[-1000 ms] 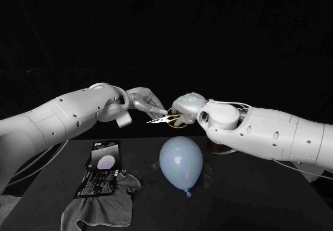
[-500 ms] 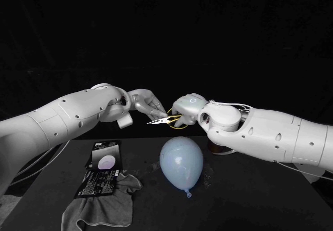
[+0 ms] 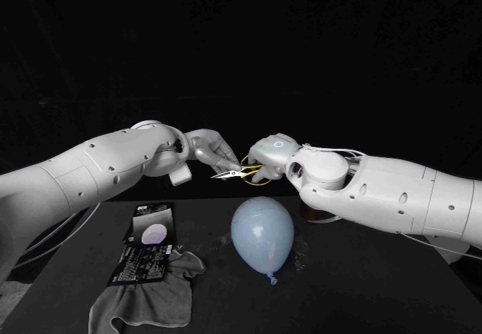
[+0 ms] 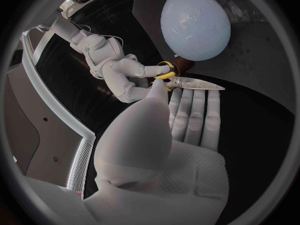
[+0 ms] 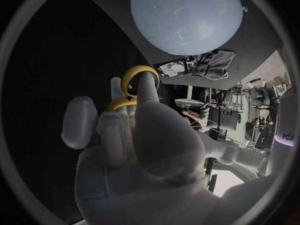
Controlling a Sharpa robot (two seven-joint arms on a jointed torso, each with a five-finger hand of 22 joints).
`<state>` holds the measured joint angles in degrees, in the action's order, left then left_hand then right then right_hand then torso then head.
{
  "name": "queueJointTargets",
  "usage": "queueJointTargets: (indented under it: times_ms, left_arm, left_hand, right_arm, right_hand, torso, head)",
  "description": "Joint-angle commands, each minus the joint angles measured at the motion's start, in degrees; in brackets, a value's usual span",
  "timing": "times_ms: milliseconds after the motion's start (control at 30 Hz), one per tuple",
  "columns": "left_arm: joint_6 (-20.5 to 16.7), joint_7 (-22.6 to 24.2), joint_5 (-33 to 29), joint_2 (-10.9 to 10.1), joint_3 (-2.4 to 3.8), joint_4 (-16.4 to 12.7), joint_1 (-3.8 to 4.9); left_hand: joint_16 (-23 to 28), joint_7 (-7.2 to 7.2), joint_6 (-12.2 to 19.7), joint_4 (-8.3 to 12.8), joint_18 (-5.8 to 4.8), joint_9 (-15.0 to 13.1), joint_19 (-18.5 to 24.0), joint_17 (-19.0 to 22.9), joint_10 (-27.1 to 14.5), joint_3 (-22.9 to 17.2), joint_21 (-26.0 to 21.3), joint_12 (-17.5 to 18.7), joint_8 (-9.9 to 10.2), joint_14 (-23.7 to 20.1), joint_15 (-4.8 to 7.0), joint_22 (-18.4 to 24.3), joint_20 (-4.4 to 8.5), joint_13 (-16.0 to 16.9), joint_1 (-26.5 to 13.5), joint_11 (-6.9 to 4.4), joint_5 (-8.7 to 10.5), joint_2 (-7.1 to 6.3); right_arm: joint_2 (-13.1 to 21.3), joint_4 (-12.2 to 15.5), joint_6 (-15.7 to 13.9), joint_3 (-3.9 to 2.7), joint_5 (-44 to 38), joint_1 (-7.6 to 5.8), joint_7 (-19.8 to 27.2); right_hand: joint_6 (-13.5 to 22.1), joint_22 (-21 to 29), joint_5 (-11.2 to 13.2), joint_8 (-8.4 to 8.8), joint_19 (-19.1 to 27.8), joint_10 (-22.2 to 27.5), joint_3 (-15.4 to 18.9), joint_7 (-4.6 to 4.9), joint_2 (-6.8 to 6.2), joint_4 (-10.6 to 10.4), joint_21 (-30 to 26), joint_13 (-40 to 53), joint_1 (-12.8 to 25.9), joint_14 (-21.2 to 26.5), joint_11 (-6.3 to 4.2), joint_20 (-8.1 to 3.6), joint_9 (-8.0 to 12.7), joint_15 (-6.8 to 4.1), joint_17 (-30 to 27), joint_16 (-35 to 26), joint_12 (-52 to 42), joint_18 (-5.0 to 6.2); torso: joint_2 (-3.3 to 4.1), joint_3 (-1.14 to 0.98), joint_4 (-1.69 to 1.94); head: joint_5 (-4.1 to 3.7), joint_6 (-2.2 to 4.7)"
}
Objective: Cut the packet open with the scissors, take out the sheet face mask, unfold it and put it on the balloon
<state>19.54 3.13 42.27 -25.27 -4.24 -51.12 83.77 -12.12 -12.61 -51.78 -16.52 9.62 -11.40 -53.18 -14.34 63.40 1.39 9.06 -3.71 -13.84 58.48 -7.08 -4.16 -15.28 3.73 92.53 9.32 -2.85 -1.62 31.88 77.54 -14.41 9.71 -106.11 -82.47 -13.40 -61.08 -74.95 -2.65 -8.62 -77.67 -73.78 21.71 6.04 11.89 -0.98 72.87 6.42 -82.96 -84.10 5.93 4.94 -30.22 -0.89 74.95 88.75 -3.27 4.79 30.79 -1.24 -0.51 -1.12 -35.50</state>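
Right hand (image 3: 269, 156) grips yellow handles of scissors (image 3: 237, 174) in air; left hand (image 3: 211, 150) fingers straight together at blades, grip unclear; balloon (image 3: 262, 233), packet (image 3: 149, 240) on table (image 3: 382, 292).

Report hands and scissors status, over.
Right hand holds scissors by yellow handles; left hand at blades, grip unclear. Packet on table beside balloon, untouched. Grey cloth lies against packet.

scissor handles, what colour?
Yellow. The scissors' handle loops show best in the right wrist view.
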Motion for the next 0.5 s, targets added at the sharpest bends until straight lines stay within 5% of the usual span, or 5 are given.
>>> queueJointTargets:
  times_ms: [33, 233, 500]
  left_arm:
    - [1.3, -0.4, 0.0, 0.2, 0.05, -0.2, 0.02]
    - [2.7, -0.8, 0.0, 0.6, -0.09, -0.2, -0.18]
    - [3.4, -0.7, 0.0, 0.8, -0.16, -0.2, -0.27]
  left_hand:
    - [0.0, -0.14, 0.0, -0.1, 1.04, 0.1, -0.4, 0.0, 0.2, 0.3, 0.3, 0.1, 0.2, 0.4, -0.11, 0.0, 0.01, -0.1, 0.0, 0.16, 0.07, -0.4]
    - [0.2, -0.15, -0.6, -0.2, 1.02, -0.1, -0.6, 0.0, 0.4, 1.0, 0.2, 0.0, 0.1, 0.7, -0.08, 0.1, 0.07, 0.0, -1.2, 0.15, 0.07, -0.33]
    - [0.1, 1.0, -1.8, -0.2, 1.03, -0.2, -1.3, -0.2, 1.6, 0.0, 0.3, -0.1, -0.1, 1.8, 0.56, 0.1, 0.33, 0.0, -0.7, -0.72, 0.04, 1.93]
  right_arm:
    - [-0.1, 0.1, -0.3, -0.06, -1.5, -0.06, -0.8]
    - [-0.2, 0.2, -0.6, -0.07, -1.7, -0.06, -1.0]
    - [-0.4, 0.2, -0.6, -0.08, -1.8, -0.06, -1.1]
  right_hand:
    - [-0.1, -0.3, -0.2, -0.02, -0.3, -3.8, 0.1, 0.29, 4.91, -0.3, 0.4, -0.1, -5.3, -4.7, -3.37, -0.08, 0.0, -0.36, 8.9, 0.2, -0.3, -0.2]
    - [-0.1, -0.4, -0.2, 0.01, -0.4, -3.8, 0.1, 0.28, 4.91, -0.4, 0.5, -0.1, -5.4, -4.6, -3.37, -0.07, 0.0, -0.37, 8.8, 0.2, -0.3, -0.24]
    - [-0.1, -0.4, -0.2, 0.01, -0.4, -3.8, 0.1, 0.28, 4.91, -0.4, 0.5, -0.1, -5.4, -4.6, -3.37, -0.07, 0.0, -0.37, 8.8, 0.2, -0.3, -0.24]
  torso:
    - [0.03, -0.01, 0.03]
    - [0.04, -0.03, -0.05]
    - [-0.06, -0.03, -0.02]
  head:
    - [-0.03, -0.05]
    - [0.04, -0.25]
    - [-0.04, -0.33]
